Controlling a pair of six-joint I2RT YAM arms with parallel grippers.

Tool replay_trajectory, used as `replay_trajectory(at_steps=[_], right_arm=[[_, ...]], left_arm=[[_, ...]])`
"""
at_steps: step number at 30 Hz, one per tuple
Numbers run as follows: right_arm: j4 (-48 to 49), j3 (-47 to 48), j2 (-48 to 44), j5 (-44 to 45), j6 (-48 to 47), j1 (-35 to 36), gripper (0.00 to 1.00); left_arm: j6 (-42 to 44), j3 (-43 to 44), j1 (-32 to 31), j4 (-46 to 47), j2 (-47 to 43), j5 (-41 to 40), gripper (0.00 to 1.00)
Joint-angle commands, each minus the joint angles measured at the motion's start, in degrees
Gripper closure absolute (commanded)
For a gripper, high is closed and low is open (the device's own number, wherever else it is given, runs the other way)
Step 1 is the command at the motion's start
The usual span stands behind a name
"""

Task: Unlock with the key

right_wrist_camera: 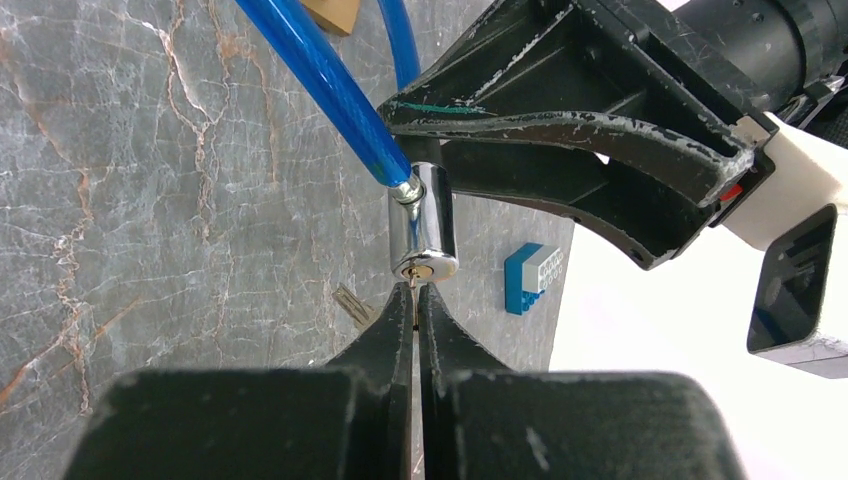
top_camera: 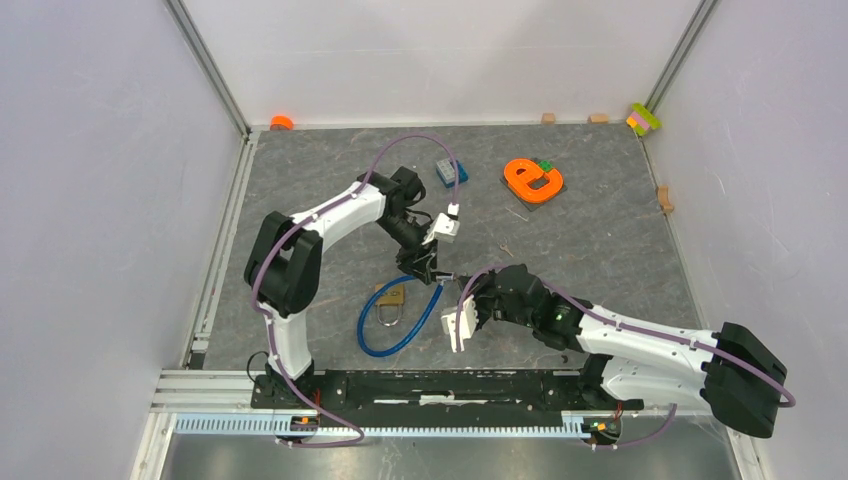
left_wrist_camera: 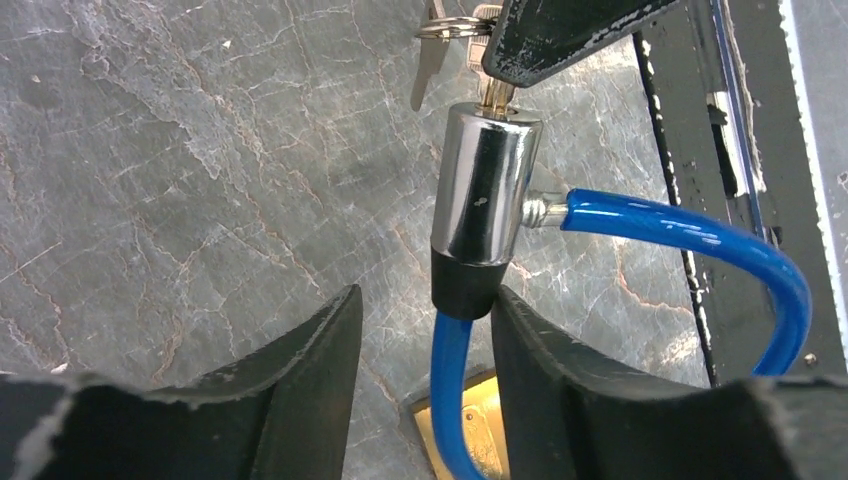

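Right gripper pinches key in chrome, blue-cabled lock.

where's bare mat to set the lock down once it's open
Bare mat lies right of centre, between the orange letter, the right arm and the right wall, and in the far-left corner behind the left arm. Crowded: the middle, where both jaws meet at the lock cylinder and key beside the blue cable loop.
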Motion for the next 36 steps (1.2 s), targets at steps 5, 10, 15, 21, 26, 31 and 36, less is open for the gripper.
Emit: replay_trajectory(at_steps=[5,10,15,21,26,31,36], right_arm=[[3.7,2.1,-0.8,-0.1,0.7,-0.2,1.00],[4.1,1.5,-0.6,-0.4,0.7,-0.2,1.00],[4.0,1.3,-0.2,-0.8,0.7,-0.3,1.00],[4.7,1.6,1.2,-1.3,0.7,-0.3,1.00],[4.5,1.7,0.6,-0.1,0.4,-0.3,1.00],[5.3,1.2,0.6,-1.1,0.9,-0.5,1.00],[5.3,1.9,1.4,-1.8,1.0,-0.5,1.00]], left_arm=[[-4.5,-0.6,-1.4,4.6,0.0,4.4,0.65],[-5.1,-0.7,-1.4,4.2,-1.0,7.7,0.97],[-1.9,-0.1,-1.6,0.2,-2.5,10.6,0.98],[0.0,-0.5,-2.9,-1.7,-4.1,11.2,0.98],[4.0,-0.2,-3.0,-5.2,-3.5,12.8,0.98],[9.7,1.6,-2.9,-11.8,-2.3,16.9,0.98],[10.8,2.5,-3.0,-13.4,-2.2,16.7,0.98]])
